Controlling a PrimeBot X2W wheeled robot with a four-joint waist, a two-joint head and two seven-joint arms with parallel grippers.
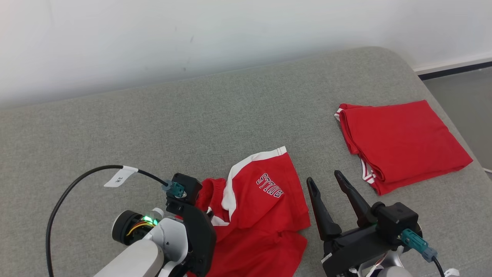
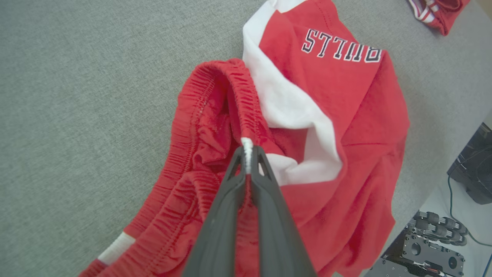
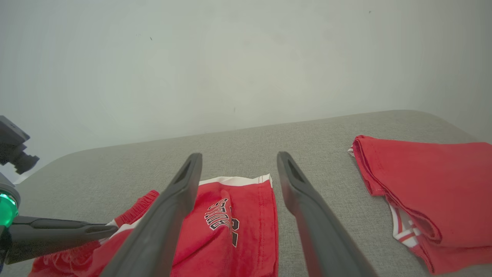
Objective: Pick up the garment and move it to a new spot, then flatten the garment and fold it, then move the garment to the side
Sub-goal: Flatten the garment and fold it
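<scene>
The garment (image 1: 265,200) is a pair of red shorts with white side panels and upside-down "BULLS" lettering, lying crumpled on the grey padded surface (image 1: 215,115). My left gripper (image 2: 248,152) is shut on its gathered elastic waistband (image 2: 215,100), with a white bit of cloth pinched between the tips. In the head view the left gripper (image 1: 207,213) sits at the shorts' left edge, fingertips hidden under the wrist. My right gripper (image 1: 324,177) stands open just right of the shorts, holding nothing. From the right wrist, the right gripper (image 3: 239,157) is above the shorts (image 3: 238,223).
A second red garment (image 1: 403,142), folded, lies at the right end of the surface near its rounded edge. A white wall runs behind. Grey floor (image 1: 461,96) shows beyond the right edge. A black cable (image 1: 77,184) loops from my left wrist.
</scene>
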